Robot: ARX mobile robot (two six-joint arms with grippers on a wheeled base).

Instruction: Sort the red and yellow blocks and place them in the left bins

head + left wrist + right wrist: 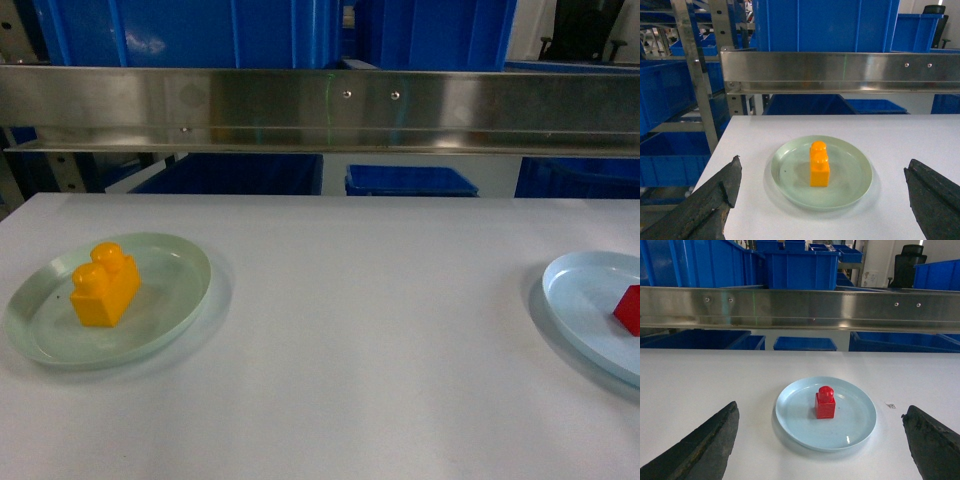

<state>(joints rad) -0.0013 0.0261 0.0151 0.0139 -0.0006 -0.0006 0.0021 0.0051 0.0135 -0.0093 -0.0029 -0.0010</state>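
You have the orange-yellow block (105, 285) lying on the pale green plate (170, 320) at the left of the white table (360, 350); from the left wrist view its two studs face up and it sits near the plate's middle; your left gripper (822, 200) hangs above the table with its fingers spread wide either side of the plate, grasping nothing; the red block (825, 402) stands upright on the pale blue plate (850, 427) at the table's right; your right gripper (822, 440) is likewise spread and empty; blue bins (230, 172) sit beyond the steel rail (320, 108).
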